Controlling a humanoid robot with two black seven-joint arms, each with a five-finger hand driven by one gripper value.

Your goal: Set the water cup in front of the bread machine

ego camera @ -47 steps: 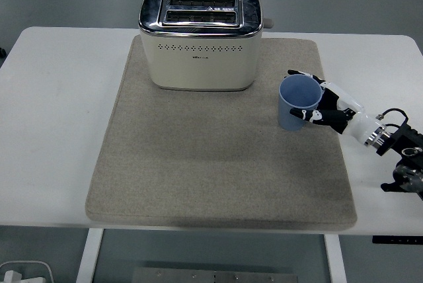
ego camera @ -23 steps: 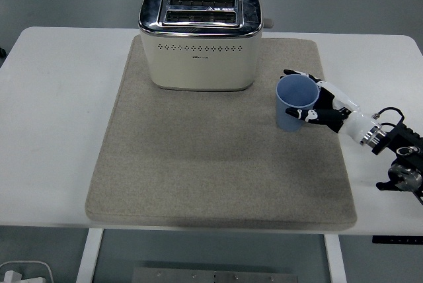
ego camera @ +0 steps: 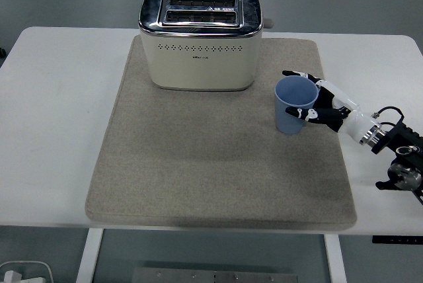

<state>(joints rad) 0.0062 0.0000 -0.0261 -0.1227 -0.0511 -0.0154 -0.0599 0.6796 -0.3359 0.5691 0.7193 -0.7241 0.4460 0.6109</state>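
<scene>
A blue water cup (ego camera: 293, 105) stands upright on the grey mat (ego camera: 198, 164), to the right of the toaster and a little nearer to me. My right hand (ego camera: 316, 101) reaches in from the right edge and its fingers wrap the cup's right side. The cream and chrome bread machine (ego camera: 201, 38) sits at the back of the mat with two empty slots on top. The left arm does not show.
The mat covers the middle of the white table (ego camera: 53, 131). Bare mat stretches in front of the toaster. The right forearm and its cables (ego camera: 396, 144) lie over the table's right edge.
The right hand has slid the cup a short way to the left and slightly toward me. The toaster has stayed put.
</scene>
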